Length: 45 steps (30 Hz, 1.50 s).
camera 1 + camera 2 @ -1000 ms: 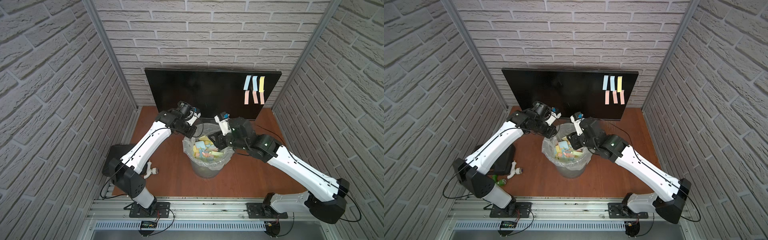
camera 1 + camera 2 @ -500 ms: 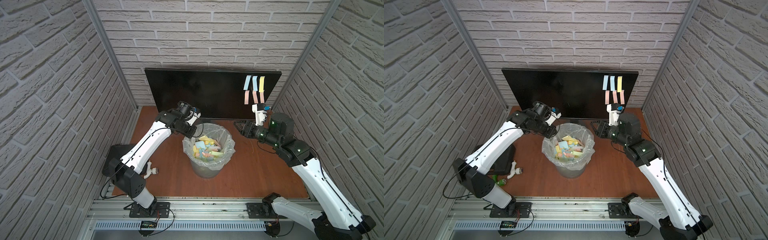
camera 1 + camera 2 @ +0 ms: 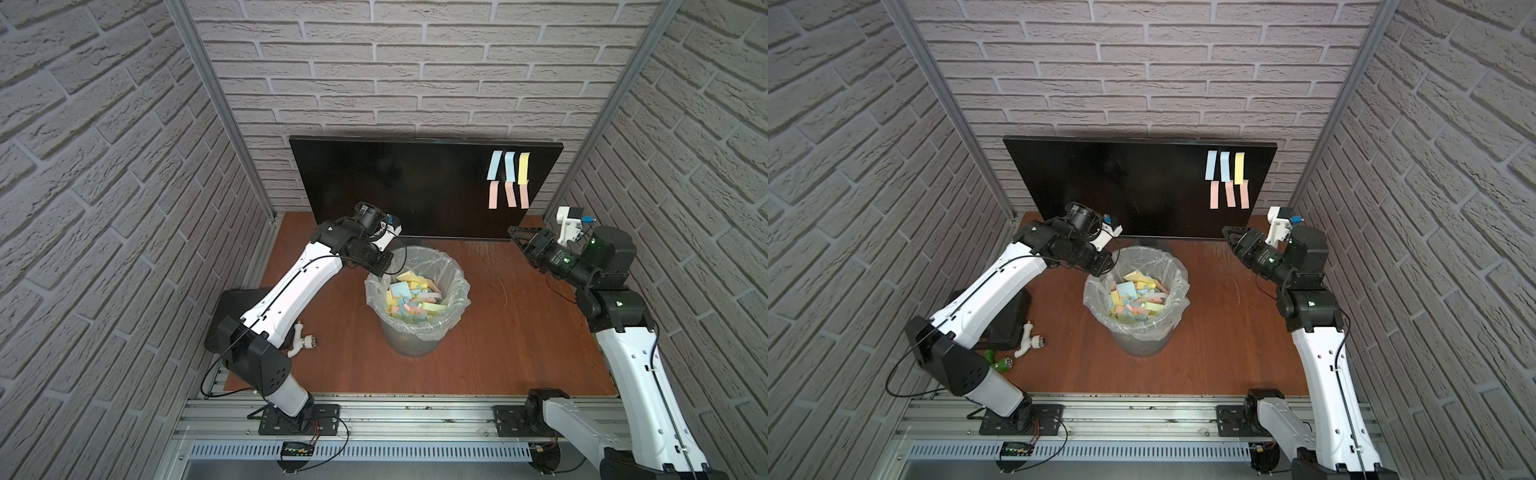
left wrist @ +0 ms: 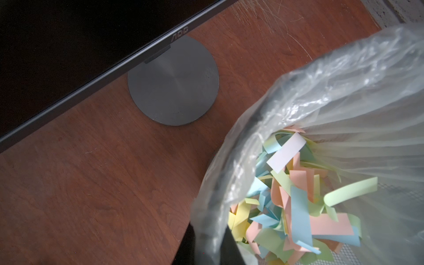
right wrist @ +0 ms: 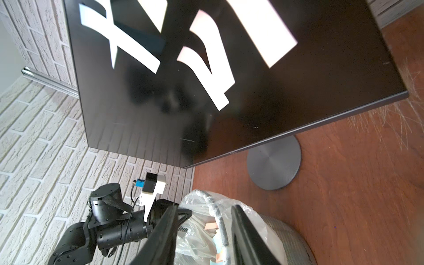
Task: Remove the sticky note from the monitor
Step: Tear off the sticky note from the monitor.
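Black monitor; at its 2 o'clock, notes: two pale blue, one yellow, three pink. Grey bin, clear liner, scraps yellow, blue, pink, green. Reddish-brown woodgrain table; pale grey brick-pattern walls.

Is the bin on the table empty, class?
No: the left wrist view looks down into the bin, and a heap of coloured paper slips lies inside its clear liner.
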Motion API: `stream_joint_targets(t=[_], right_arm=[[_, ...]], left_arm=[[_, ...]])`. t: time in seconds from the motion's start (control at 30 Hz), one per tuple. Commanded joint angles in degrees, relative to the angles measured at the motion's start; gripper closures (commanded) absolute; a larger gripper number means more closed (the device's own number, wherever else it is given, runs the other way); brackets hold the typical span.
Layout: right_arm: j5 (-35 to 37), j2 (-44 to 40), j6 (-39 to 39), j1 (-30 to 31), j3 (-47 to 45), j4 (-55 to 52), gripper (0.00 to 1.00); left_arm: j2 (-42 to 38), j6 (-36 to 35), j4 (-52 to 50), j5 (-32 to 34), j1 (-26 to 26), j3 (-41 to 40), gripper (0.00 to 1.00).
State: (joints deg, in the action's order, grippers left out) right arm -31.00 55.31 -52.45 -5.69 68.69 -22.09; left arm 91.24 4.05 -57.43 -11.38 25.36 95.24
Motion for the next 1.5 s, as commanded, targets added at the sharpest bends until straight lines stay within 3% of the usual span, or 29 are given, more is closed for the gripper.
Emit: stream_joint_targets(t=[0.0, 0.37, 0.8, 1.47], right_arm=[[-3.95, -0.75, -4.04, -3.60, 1.36, 7.30, 0.58], [-3.75, 4.77, -6.95, -6.07, 6.50, 15.06, 0.52], [-2.84, 12.66, -6.35, -5.91, 11.89, 19.14, 0.52], [-3.84, 18.10, -5.56, -3.13, 16.19, 19.98, 0.52]], left_arm=[[-0.12, -1.61, 0.51, -1.10, 0.04, -0.09, 0.82], [-0.19, -1.65, 0.38, -1.20, 0.03, 0.14, 0.82], [0.17, -1.69, 0.33, -1.41, 0.03, 0.71, 0.82], [0.78, -2.03, -0.10, -1.28, 0.04, 1.58, 0.83]])
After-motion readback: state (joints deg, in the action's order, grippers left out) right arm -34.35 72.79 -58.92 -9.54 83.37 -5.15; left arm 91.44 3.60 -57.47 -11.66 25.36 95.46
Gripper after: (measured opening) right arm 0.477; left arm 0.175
